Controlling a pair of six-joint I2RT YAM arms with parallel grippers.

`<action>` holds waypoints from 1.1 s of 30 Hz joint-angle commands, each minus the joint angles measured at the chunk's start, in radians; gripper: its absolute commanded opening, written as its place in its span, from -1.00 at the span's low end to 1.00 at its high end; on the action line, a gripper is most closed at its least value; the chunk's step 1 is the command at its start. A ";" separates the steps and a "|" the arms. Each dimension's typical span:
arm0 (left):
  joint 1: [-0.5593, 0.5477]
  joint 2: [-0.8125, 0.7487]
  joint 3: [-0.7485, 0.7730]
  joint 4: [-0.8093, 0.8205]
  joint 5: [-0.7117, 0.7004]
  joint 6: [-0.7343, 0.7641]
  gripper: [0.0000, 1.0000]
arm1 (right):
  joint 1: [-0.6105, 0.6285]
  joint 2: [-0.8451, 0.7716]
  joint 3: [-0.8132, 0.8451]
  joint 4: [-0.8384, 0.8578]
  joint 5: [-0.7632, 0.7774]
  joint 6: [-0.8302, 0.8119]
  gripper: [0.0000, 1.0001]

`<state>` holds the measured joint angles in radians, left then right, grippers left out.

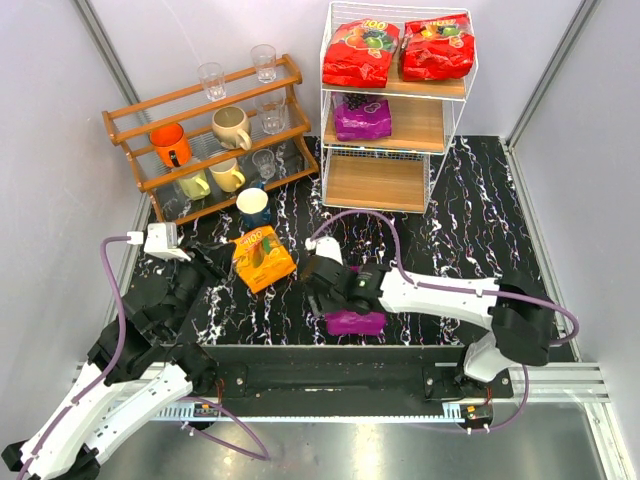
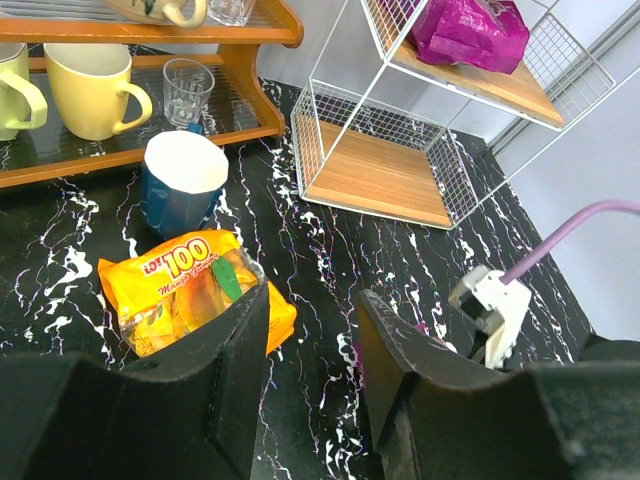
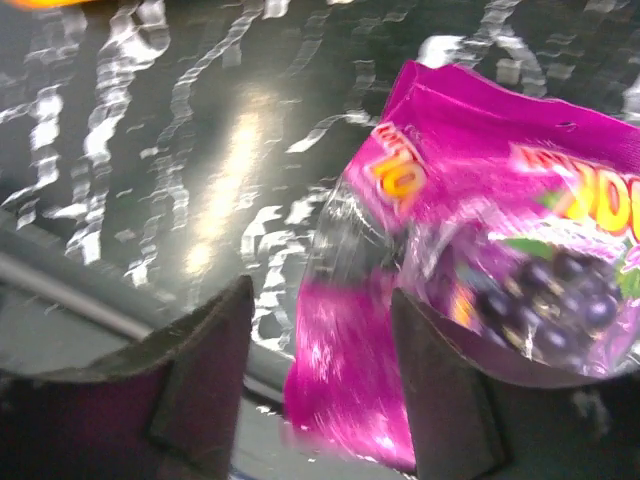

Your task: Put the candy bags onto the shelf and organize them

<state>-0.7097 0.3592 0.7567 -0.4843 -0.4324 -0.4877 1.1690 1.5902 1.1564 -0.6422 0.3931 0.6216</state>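
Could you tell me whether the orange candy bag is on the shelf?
No: the orange candy bag lies on the black table, off the shelf.

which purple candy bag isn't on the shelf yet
The purple bag lying at the near edge of the table, below the right hand. The other purple bag already sits on the middle tier of the shelf.

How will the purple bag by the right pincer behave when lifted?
Probably floppy: the purple bag is a thin crinkled pouch, so it may sag from the right pincer. Its glossy film looks slippery; an edge grip could slide. It lies near the table's edge, so a push might drop it off.
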 commanded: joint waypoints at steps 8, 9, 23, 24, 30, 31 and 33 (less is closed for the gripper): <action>0.001 0.006 0.012 0.016 -0.016 -0.012 -0.14 | -0.003 -0.467 -0.277 0.387 0.117 0.061 0.57; 0.001 0.009 0.009 0.019 -0.011 -0.012 -0.14 | -0.006 -0.486 -0.273 0.278 0.159 0.107 0.58; 0.001 0.030 0.006 0.039 0.027 -0.022 -0.14 | -0.190 -0.725 -0.777 0.656 -0.103 0.228 0.79; 0.001 0.034 0.006 0.041 0.029 -0.022 -0.14 | -0.201 -0.722 -0.787 0.674 -0.102 0.225 0.79; 0.001 0.049 0.003 0.055 0.043 -0.031 -0.14 | -0.201 -0.723 -0.865 0.844 -0.108 0.286 0.77; 0.001 0.049 0.001 0.056 0.046 -0.034 -0.15 | -0.201 -0.728 -0.903 0.878 -0.106 0.296 0.75; 0.000 0.049 -0.005 0.059 0.050 -0.035 -0.16 | -0.201 -0.734 -0.937 0.964 -0.074 0.328 0.70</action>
<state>-0.7097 0.3996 0.7567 -0.4767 -0.4099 -0.5102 0.9722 0.8753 0.2855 0.1017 0.2932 0.8738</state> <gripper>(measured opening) 0.427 0.869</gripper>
